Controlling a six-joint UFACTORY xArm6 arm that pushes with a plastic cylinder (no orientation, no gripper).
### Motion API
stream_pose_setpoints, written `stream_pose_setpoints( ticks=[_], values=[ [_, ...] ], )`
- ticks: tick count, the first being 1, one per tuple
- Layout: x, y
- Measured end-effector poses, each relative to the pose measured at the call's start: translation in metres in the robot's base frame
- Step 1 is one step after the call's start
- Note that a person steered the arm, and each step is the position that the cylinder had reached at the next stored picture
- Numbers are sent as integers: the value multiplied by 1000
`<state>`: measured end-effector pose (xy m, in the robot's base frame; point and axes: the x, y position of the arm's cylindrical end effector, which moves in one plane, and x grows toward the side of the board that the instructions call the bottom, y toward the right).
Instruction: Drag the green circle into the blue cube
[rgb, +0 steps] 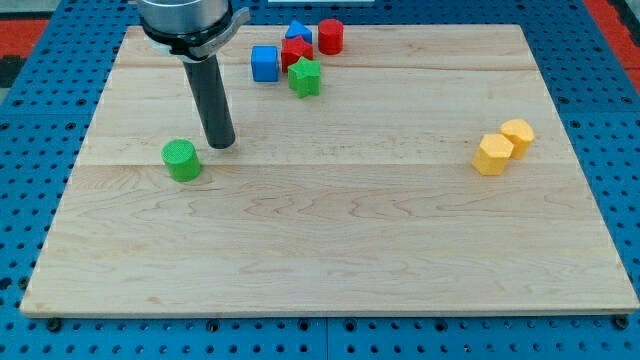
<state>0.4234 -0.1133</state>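
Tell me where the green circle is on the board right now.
The green circle sits in the left half of the camera view, about mid-height on the board, just down-left of my tip and well below-left of the blue cube.

A green star block (305, 77) is seen near the wooden board's (330, 250) top edge, with a red star block (295, 52) touching it at 11 o'clock. A blue triangular block (298, 32) and a red cylinder (331, 36) are placed just beyond. Two touching yellow blocks (503, 146) are found well apart at 3 o'clock.
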Motion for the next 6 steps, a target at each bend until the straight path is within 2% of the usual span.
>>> stream_pose_setpoints(
  ticks=[1,2,4,5,6],
  values=[
    [77,-2],
    [66,-63],
    [-50,18],
    [-35,11],
    [-75,-14]
  ],
)
